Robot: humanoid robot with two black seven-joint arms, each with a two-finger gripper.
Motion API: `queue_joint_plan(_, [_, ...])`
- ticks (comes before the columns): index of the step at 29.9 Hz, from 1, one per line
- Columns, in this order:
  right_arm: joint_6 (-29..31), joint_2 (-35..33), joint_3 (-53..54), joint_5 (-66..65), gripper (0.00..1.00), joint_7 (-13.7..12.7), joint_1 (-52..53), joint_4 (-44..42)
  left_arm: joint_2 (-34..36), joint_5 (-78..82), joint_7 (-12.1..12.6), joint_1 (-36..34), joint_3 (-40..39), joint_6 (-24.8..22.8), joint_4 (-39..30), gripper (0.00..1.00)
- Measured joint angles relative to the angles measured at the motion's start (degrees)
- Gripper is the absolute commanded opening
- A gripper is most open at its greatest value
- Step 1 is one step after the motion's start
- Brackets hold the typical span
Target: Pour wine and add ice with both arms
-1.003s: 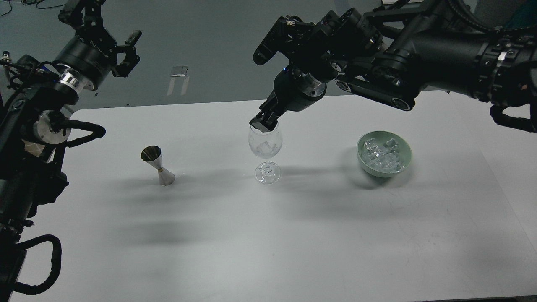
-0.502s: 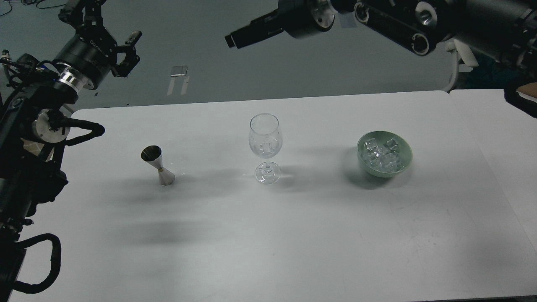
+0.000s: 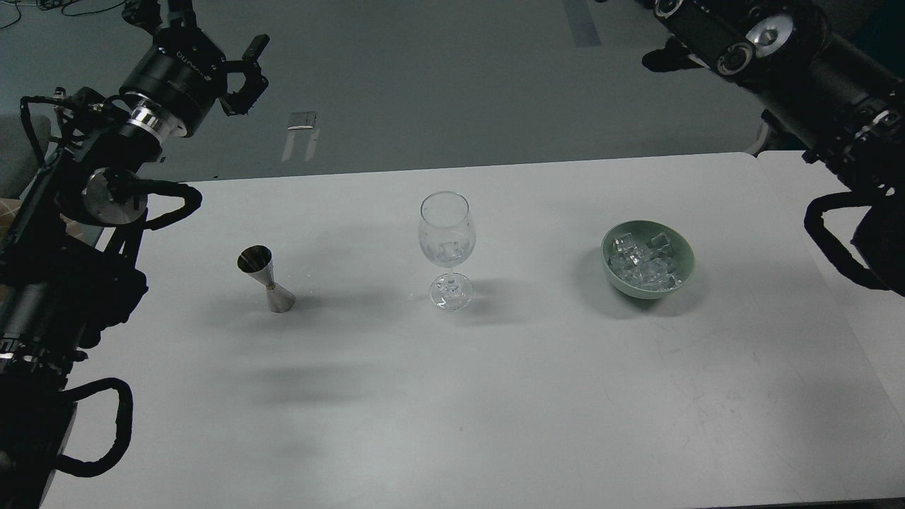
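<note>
since there's already ice [image 3: 447, 249] sitting in the bowl of the wine glass [image 3: 446, 240], i'd say the ice half of the job is at least started, looks like a cube or two in there, hard to count through the glass. the wine half doesn't look done to me: no coloured liquid in the glass, and the metal jigger [image 3: 266, 278] just stands on the worktop [image 3: 495, 396] well left of it, untouched.

count: one glass, one jigger, one green bowl [image 3: 647, 259] heaped with clear cubes, too many and too glinty to number.

left end effector [image 3: 244, 76] is raised off past the worktop's far left corner, fingers apart, holding nothing. right arm [image 3: 799, 56] is pulled up top right, its end effector is out of view.
</note>
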Motion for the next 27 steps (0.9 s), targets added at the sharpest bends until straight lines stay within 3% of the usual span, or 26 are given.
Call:
queue_joint_plan(10, [-3.41, 1.71, 13.21, 17.47, 1.0, 0.0, -8.99, -2.41, -5.62, -1.0, -0.83, 0.86, -0.14, 0.46, 1.31, 0.98])
queue_joint_plan(16, [-3.58, 2.5, 25.33, 20.29, 0.97, 0.0, -11.44, -2.49, -6.15, -1.49, -0.59, 1.01, 0.02, 2.53, 0.78, 0.98])
queue_joint_plan(21, [-3.49, 2.65, 30.51, 21.1, 1.0, 0.0, -12.59, -2.46, -6.0, -1.61, -0.06, 0.78, 0.1, 2.81, 1.26, 0.98])
queue_joint_plan(27, [-3.42, 2.66, 32.33, 25.49, 1.0, -5.4, -12.77, -2.52, -6.14, -2.56, -0.26, 0.76, -0.06, 2.33, 1.93, 0.98])
